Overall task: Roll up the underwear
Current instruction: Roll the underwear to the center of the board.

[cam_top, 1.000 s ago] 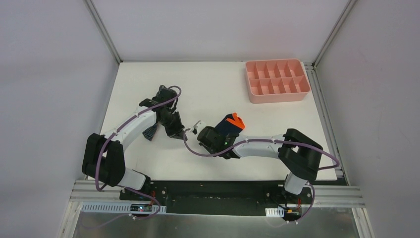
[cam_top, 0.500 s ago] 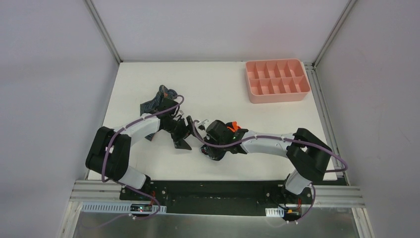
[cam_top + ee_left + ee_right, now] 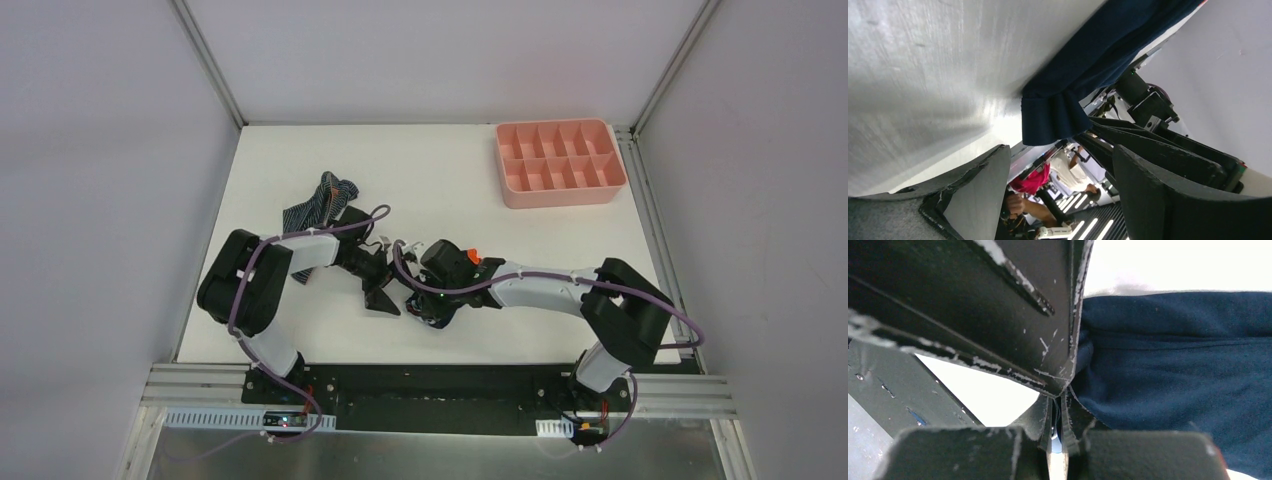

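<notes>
Centre of counter (image 3: 450,190): right gripper (image 3: 1060,407) pinched shut on edge of navy underwear (image 3: 1173,365), cloth running back under right wrist; left gripper (image 3: 380,288) nearest, spread wide, empty, facing hanging corner; striped underwear (image 3: 318,203) lies apart behind left arm

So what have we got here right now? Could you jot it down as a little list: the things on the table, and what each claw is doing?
left gripper: open, fingers wide apart, an edge of navy cloth just ahead of them, not gripped
right gripper: shut on the navy underwear
navy underwear: bunched, mostly hidden under the right wrist, orange trim peeking out
striped underwear: crumpled on the table, left of middle, not held
pink compartment tray: far right corner
</notes>
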Available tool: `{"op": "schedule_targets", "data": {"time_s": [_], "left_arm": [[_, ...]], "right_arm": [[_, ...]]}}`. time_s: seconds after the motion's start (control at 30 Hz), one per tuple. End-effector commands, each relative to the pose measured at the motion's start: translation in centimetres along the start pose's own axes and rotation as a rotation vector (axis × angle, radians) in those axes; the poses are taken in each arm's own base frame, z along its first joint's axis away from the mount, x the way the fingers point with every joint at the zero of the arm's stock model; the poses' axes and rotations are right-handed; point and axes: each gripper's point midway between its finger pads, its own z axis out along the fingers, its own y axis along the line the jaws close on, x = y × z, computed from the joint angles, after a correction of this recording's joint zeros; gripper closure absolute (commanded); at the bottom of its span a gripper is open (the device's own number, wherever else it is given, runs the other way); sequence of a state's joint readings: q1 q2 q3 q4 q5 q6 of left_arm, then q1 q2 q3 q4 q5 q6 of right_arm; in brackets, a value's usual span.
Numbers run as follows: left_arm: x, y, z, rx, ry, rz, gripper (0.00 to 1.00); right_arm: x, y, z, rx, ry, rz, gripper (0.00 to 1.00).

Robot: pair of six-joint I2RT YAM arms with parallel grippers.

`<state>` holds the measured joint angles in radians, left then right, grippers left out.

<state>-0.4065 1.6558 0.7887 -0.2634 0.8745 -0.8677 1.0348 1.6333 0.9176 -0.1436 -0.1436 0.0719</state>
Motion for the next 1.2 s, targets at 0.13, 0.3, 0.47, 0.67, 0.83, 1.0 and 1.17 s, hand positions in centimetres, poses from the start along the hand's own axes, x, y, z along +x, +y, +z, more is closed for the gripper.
{"op": "schedule_targets", "data": {"time_s": [0.13,0.3,0.47,0.67,0.83,1.0,1.17], "left_arm": [[1.3,-0.5,1.0,0.054,0.129,0.036,0.27],[0.9,-0.6,1.9,0.024,0.128,0.031,0.38],[0.5,-0.8,2.4,0.014,0.125,0.026,0.62],[0.5,-0.9,2.3,0.012,0.118,0.011,1.00],[0.8,-1.2,1.9,0.016,0.107,-0.002,1.00],[0.8,-1.7,1.6,0.021,0.093,-0.019,1.00],[0.7,-1.9,1.6,0.022,0.089,-0.024,1.00]], "right_arm": [[-0.8,0.1,-0.8,-0.016,-0.014,-0.002,1.00],[-0.6,0.0,-0.9,-0.013,-0.009,-0.007,1.00],[-0.7,-0.2,-1.2,0.004,-0.012,-0.009,0.98],[-2.0,-0.2,-3.1,0.037,-0.048,-0.021,0.48],[-3.0,-0.6,-4.7,0.114,-0.106,-0.068,0.36],[-3.6,-0.2,-4.7,0.228,-0.151,-0.149,0.36],[-3.2,0.8,-3.2,0.305,-0.141,-0.275,0.37]]}}
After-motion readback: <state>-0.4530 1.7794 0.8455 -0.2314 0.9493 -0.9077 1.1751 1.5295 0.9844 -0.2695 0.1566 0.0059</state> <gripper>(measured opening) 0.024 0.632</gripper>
